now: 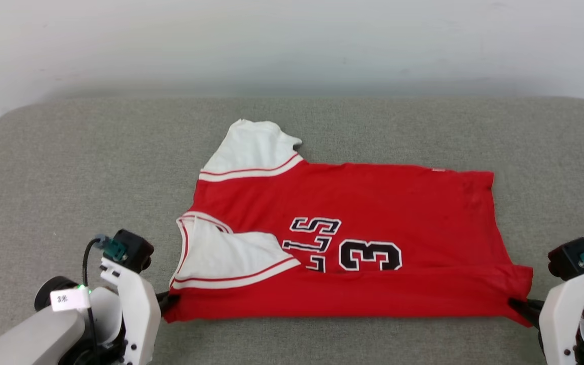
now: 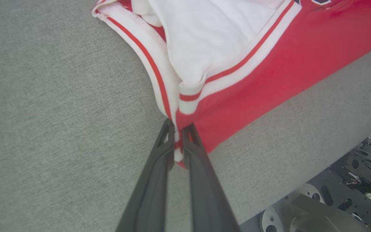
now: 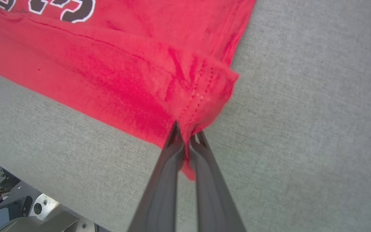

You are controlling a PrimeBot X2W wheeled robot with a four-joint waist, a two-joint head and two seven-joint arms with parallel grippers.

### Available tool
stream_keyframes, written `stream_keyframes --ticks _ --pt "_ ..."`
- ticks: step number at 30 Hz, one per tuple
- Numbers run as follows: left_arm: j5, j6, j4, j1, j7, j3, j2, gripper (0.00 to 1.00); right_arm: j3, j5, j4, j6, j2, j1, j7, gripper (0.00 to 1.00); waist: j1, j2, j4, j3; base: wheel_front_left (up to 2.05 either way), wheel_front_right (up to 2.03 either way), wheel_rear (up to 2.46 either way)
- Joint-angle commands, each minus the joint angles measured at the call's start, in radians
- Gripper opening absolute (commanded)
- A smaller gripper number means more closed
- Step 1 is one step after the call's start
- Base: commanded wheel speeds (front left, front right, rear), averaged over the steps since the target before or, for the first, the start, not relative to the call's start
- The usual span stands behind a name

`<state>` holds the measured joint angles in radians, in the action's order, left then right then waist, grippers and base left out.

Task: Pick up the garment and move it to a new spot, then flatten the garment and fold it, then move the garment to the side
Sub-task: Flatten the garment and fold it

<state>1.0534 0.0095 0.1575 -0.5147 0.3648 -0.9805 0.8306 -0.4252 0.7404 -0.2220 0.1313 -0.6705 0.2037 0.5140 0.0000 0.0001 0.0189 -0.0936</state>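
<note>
The garment (image 1: 353,243), a red jersey with white sleeves and black lettering, lies spread sideways on the grey table (image 1: 69,167), its near long edge folded over. My left gripper (image 1: 166,300) is shut on its near left corner by the striped collar trim. The left wrist view shows the garment (image 2: 269,64) pinched between that gripper's (image 2: 178,126) dark fingers. At the near right, my right gripper (image 1: 517,305) is shut on the hem corner. In the right wrist view the red fabric (image 3: 124,74) bunches between the right gripper's (image 3: 187,130) fingertips.
The padded grey table has a rounded far edge against a pale wall (image 1: 292,45). Bare tabletop lies to the left, right and behind the garment. Parts of my base (image 2: 349,193) show below the table's near edge.
</note>
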Motion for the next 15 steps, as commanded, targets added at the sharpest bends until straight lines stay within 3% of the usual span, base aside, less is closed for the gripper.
stream_keyframes --ticks 1,8,15 --pt "0.008 0.011 -0.016 0.023 -0.008 0.002 0.016 0.00 0.014 0.006 0.018 -0.001 -0.013 -0.024 0.005 0.00 0.0000 -0.0001 0.001 0.012 0.00 0.00 0.00" --pt "0.031 0.056 -0.090 0.109 -0.012 -0.011 0.058 0.00 0.082 0.009 0.114 -0.001 -0.048 -0.148 0.049 0.00 0.0000 -0.0001 0.005 0.017 0.00 0.00 0.00" --pt "0.064 0.065 -0.061 0.168 -0.022 -0.026 0.045 0.00 0.107 -0.023 0.121 -0.002 -0.029 -0.233 0.098 0.00 0.0000 -0.0001 0.006 -0.008 0.00 0.00 0.00"
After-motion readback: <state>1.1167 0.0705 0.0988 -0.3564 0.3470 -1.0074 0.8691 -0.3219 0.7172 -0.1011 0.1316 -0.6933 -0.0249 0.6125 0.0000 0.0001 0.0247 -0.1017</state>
